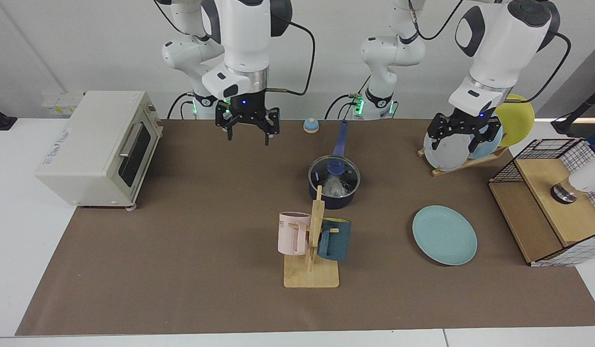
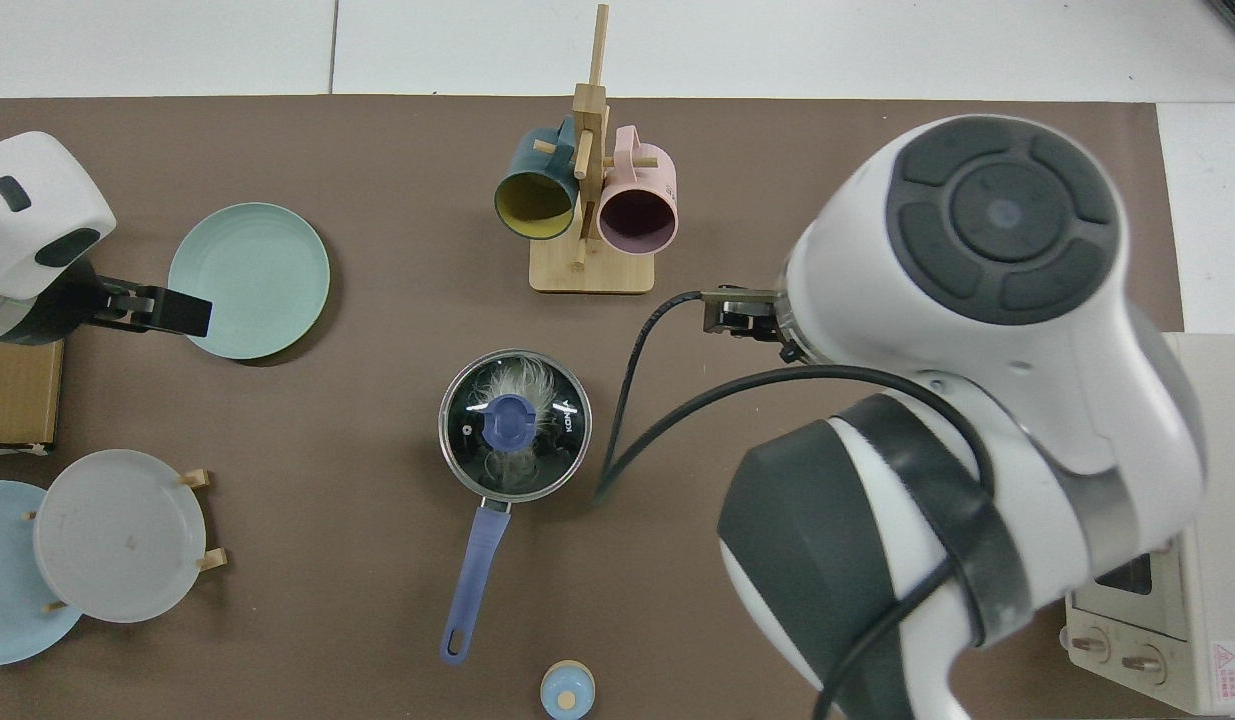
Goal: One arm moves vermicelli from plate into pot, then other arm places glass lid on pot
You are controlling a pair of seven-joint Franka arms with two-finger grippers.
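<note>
The dark pot (image 1: 334, 193) (image 2: 457, 400) stands mid-table, its blue handle (image 2: 474, 570) pointing to the robots' side. On it sits the glass lid (image 1: 343, 177) (image 2: 552, 425) with its blue knob (image 1: 337, 167) (image 2: 510, 421). Through the glass shows the vermicelli (image 1: 333, 185) (image 2: 522, 380), lying inside the pot. The teal plate (image 1: 444, 234) (image 2: 249, 265) lies bare. My right gripper (image 1: 248, 136) hangs open and empty, high over the table's back and well clear of the pot. In the top view its own wrist hides it. Beside the plate rack my left gripper (image 1: 463, 144) (image 2: 152, 308) waits open.
A toaster oven (image 1: 99, 147) stands at one end of the brown mat. Near the front, a wooden mug rack (image 1: 311, 270) holds a pink and a dark teal mug. A plate rack (image 1: 463, 161), a wire basket (image 1: 548, 202) and a small blue bell (image 1: 310, 125) are also there.
</note>
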